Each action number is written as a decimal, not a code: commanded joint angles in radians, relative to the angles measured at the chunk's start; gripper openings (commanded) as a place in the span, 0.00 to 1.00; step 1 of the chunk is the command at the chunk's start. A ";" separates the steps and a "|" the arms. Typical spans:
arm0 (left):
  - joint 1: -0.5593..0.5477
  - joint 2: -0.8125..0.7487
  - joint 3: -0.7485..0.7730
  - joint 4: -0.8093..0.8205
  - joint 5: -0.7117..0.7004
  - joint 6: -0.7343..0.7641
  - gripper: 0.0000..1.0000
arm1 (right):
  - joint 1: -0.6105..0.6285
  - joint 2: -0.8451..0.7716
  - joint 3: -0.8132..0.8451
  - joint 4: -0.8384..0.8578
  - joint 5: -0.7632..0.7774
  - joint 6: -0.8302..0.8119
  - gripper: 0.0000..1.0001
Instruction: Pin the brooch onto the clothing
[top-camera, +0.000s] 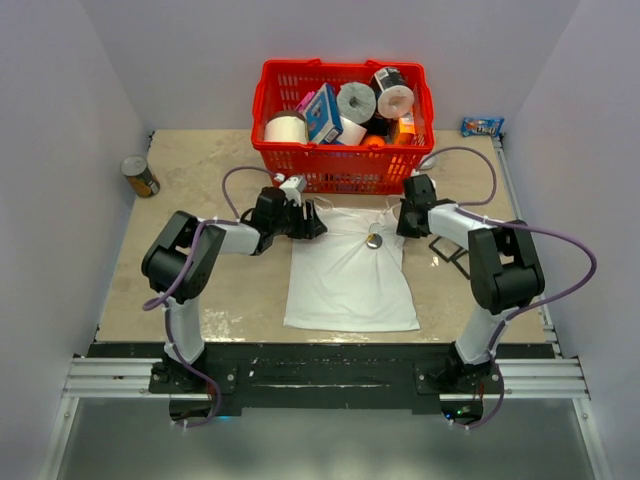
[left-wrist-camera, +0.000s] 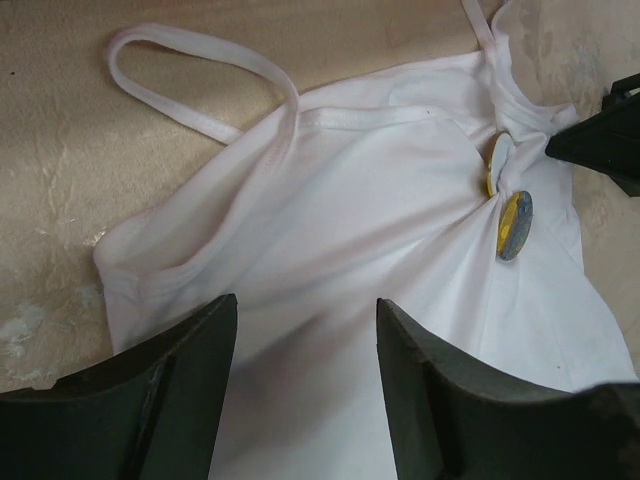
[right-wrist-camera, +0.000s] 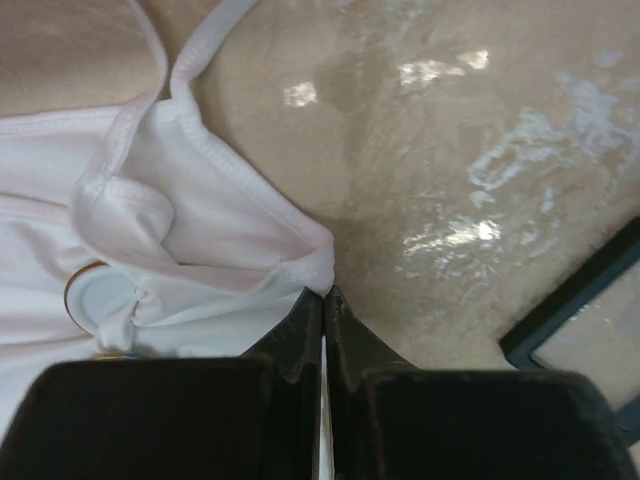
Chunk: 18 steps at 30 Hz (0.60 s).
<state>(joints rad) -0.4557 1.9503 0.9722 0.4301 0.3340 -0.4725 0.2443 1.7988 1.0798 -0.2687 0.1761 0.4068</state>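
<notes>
From above, the shirt (top-camera: 350, 275) lies flat at the middle of the table (top-camera: 190, 190), with its neckline toward the red basket (top-camera: 340, 168) at the top centre. The brooch (top-camera: 374, 240) sits on the upper right part of the shirt. The left gripper (top-camera: 318, 225) is at the shirt's upper left corner and the right gripper (top-camera: 400, 218) at its upper right, just beside the brooch. A can (top-camera: 140, 176) stands at the far left, and a blue packet (top-camera: 481, 126) lies at the upper right.

In the left wrist view, the left gripper (left-wrist-camera: 305, 310) has its fingers (left-wrist-camera: 170, 390) apart at the bottom of the frame, above the cloth, with nothing clamped. The shirt (left-wrist-camera: 330, 220) fills the middle. The brooch (left-wrist-camera: 512, 222) shows as two discs in bunched fabric at the right, near the tip of the right gripper (left-wrist-camera: 600, 145).

In the right wrist view, the right gripper (right-wrist-camera: 323, 300) has its fingers pressed together on the hem of the shirt (right-wrist-camera: 230, 220), and a white sliver shows between them. The brooch (right-wrist-camera: 95, 298) is at the left edge, half wrapped in cloth. A black frame (right-wrist-camera: 570, 300) lies at the lower right.
</notes>
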 joint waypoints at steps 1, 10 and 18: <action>0.018 0.001 -0.043 -0.013 -0.073 -0.040 0.62 | -0.034 -0.081 -0.050 -0.038 0.082 0.030 0.00; 0.022 0.015 -0.020 -0.070 -0.145 -0.026 0.62 | -0.048 -0.121 -0.055 -0.056 0.085 0.038 0.00; 0.012 -0.004 0.055 -0.062 -0.070 0.035 0.74 | -0.050 -0.213 0.002 -0.073 -0.016 -0.039 0.28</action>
<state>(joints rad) -0.4519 1.9503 0.9920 0.4114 0.2653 -0.5003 0.2016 1.6493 1.0264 -0.3367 0.2062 0.4194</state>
